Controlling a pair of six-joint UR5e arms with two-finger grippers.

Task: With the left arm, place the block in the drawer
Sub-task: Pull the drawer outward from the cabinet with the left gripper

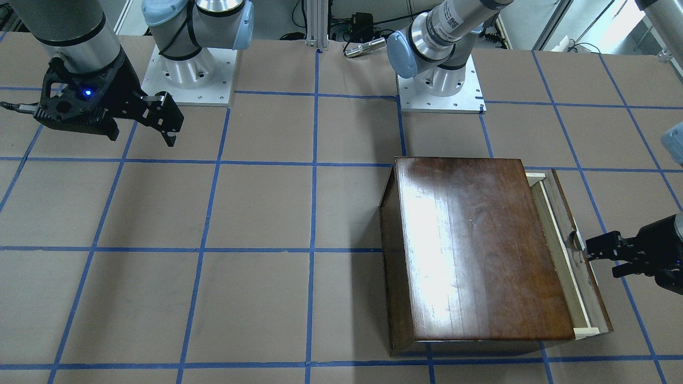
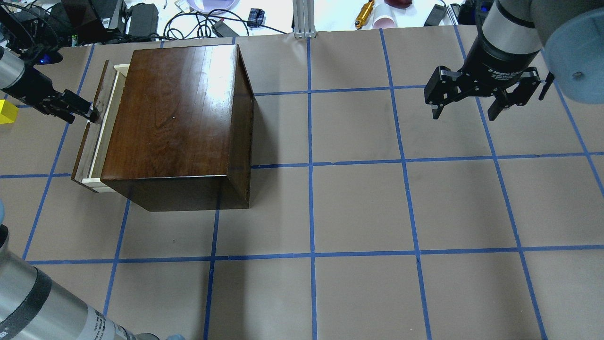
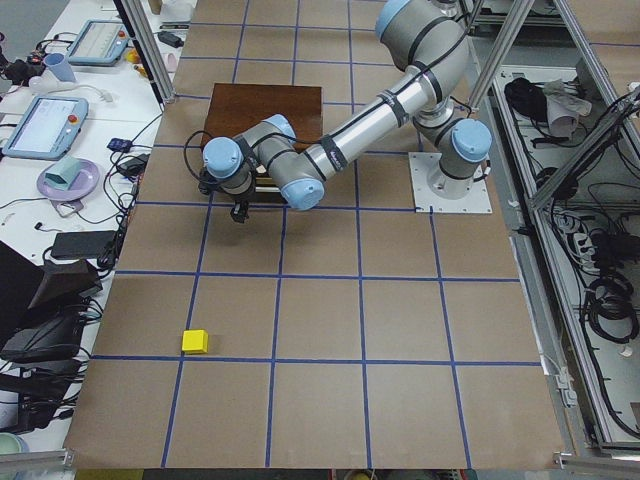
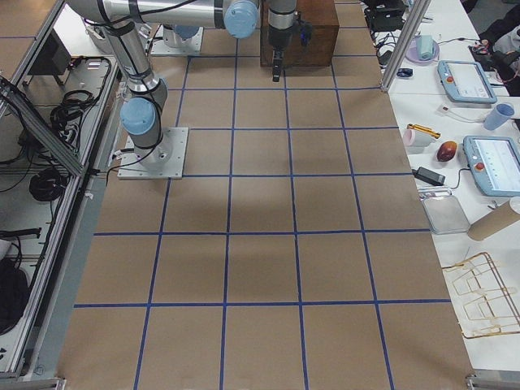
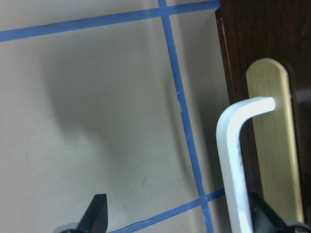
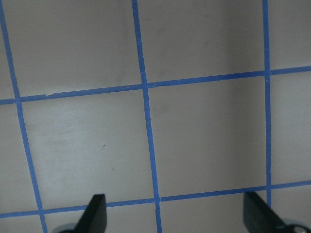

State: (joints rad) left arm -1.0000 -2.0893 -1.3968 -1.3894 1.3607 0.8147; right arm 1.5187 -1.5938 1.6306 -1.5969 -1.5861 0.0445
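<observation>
We have the left arm's black two-finger gripper (image 2: 90, 114) at the small metal pull (image 5: 233, 160) of the shallow pale-wood drawer with the dark brown front (image 2: 96, 141). The drawer stands out only a narrow way from the glossy dark-brown wooden box (image 2: 174, 108). In the wrist view the fingers are spread wide, with the pull between them and close to one finger, and nothing is gripped. The small bright yellow cube (image 3: 195, 341) lies on the brown paper-covered table with blue tape lines (image 2: 358, 208), well apart from the box, out beyond the drawer's front. We judge the step in hand to be opening the drawer. We keep the fingers open and hook one behind the pull. Then we draw straight out along the drawer's own line, so that it neither jams nor drags the box, until the gap clearly exceeds the cube. The right arm's black gripper (image 2: 465, 115) hangs wide open over the table, far from the box
</observation>
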